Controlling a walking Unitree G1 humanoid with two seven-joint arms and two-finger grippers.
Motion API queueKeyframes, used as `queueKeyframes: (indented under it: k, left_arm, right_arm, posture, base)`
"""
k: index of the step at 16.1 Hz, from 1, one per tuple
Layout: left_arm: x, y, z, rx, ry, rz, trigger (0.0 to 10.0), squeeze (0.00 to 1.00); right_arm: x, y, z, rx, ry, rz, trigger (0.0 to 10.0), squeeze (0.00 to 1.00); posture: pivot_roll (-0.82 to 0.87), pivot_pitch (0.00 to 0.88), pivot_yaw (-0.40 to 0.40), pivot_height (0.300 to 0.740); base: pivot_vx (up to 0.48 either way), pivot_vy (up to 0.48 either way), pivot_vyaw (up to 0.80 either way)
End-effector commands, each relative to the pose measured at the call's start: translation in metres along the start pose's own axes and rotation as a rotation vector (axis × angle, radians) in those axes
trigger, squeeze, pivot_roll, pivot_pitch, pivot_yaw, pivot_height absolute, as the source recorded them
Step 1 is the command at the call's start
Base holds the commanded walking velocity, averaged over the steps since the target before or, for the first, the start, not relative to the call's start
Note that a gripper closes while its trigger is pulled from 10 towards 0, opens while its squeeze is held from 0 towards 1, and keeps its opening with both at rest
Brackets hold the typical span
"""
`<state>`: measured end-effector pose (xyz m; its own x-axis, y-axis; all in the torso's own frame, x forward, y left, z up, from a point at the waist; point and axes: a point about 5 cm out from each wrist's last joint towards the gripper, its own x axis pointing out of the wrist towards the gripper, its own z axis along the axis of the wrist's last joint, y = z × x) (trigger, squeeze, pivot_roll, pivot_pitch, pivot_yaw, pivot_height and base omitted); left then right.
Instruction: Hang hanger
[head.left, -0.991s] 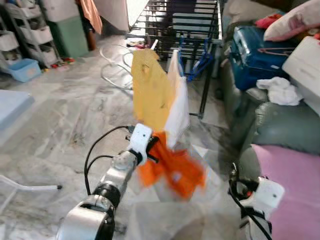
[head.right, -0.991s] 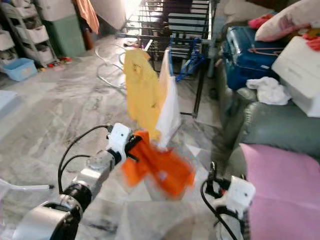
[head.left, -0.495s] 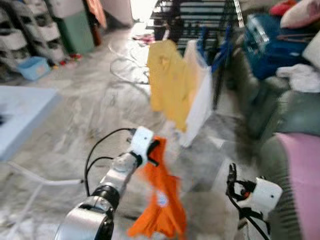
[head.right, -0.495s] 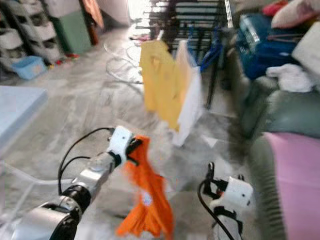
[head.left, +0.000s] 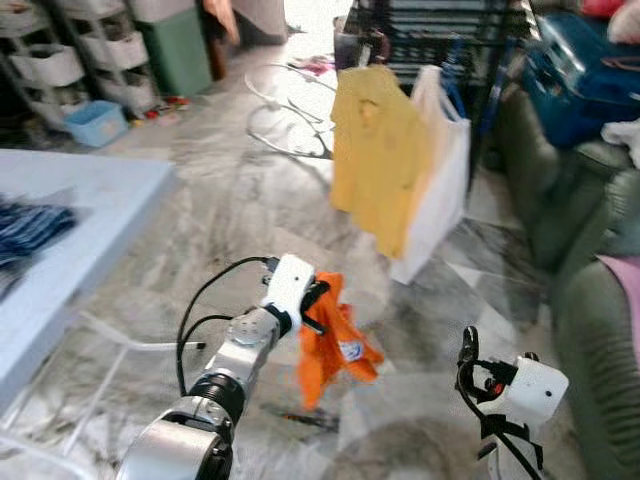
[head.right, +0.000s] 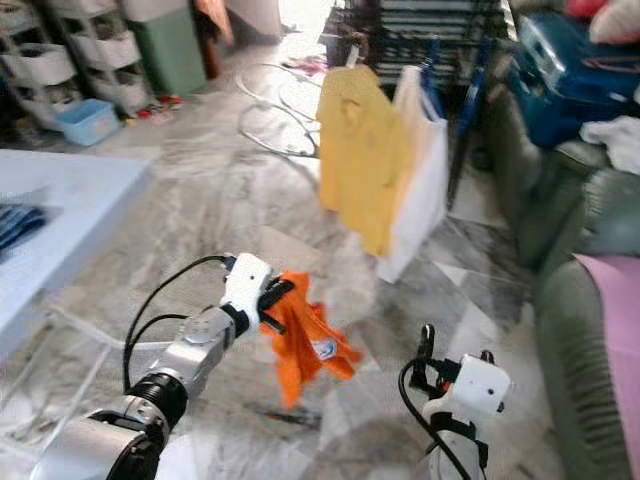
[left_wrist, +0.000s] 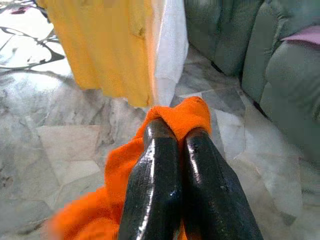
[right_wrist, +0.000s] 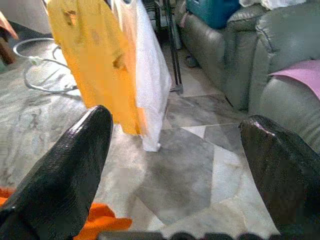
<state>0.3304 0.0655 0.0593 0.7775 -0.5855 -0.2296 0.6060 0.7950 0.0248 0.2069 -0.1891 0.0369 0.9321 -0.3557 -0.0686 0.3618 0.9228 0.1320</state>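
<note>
Hanging lengthwise below the clenched left hand (head.left: 318, 300), the orange shirt (head.left: 333, 345) had settled from a sideways swing, well short of the rack (head.left: 440, 40) where the yellow shirt (head.left: 378, 165) hung; transport probably remained. The right hand (head.left: 466, 347), released, waited low, nearer the rack's right end.

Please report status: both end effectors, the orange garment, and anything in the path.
Left end effector shut on orange garment, held above floor. Right end effector open, idle. Yellow shirt and white garment hang ahead on rack; nothing between.
</note>
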Motion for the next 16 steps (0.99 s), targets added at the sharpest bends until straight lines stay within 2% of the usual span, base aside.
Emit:
queueKeyframes:
  k: [1,3,6,7,9,11,14,16]
  left_arm:
    - [0.003,-0.002,0.008,0.001,-0.04,-0.016,10.0,0.0]
    - [0.003,-0.001,0.01,-0.013,-0.06,0.003,10.0,0.0]
    - [0.0,0.008,0.017,-0.004,-0.123,0.111,10.0,0.0]
    - [-0.004,0.022,0.021,0.019,-0.148,0.223,10.0,0.0]
    - [-0.007,0.031,0.018,0.001,-0.111,0.268,10.0,0.0]
    - [-0.01,0.045,0.026,0.119,-0.08,0.21,10.0,0.0]
    - [-0.016,0.061,0.021,0.126,-0.001,0.251,10.0,0.0]
    - [-0.021,0.061,0.016,0.126,-0.024,0.3,10.0,0.0]
  right_arm:
    - [0.0,0.002,-0.003,0.016,0.014,-0.006,10.0,0.0]
    - [0.002,0.001,-0.002,0.008,0.014,0.009,10.0,0.0]
    - [0.002,-0.002,0.0,-0.027,0.01,0.032,10.0,0.0]
    - [0.004,-0.004,0.006,-0.065,0.0,0.069,10.0,0.0]
    - [0.006,-0.003,0.009,-0.09,-0.005,0.101,10.0,0.0]
    - [0.014,0.003,0.013,-0.106,-0.008,0.16,10.0,0.0]
    - [0.017,0.012,0.019,-0.117,-0.018,0.225,10.0,0.0]
    - [0.015,0.018,0.022,-0.159,-0.035,0.269,10.0,0.0]
  posture:
    - [0.0,0.044,0.05,0.74]
    - [0.0,0.032,0.034,0.74]
    - [0.0,0.024,-0.005,0.74]
    - [0.01,0.022,-0.032,0.74]
    - [0.02,0.018,-0.063,0.74]
    - [0.05,0.019,-0.088,0.74]
    - [0.06,0.018,-0.088,0.74]
    - [0.06,0.013,-0.081,0.74]
  base:
    - [0.0,0.0,0.0]
    - [0.0,0.0,0.0]
    - [0.0,0.0,0.0]
    - [0.0,0.0,0.0]
    - [0.0,0.0,0.0]
    - [0.0,0.0,0.0]
    - [0.0,0.0,0.0]
    - [0.0,0.0,0.0]
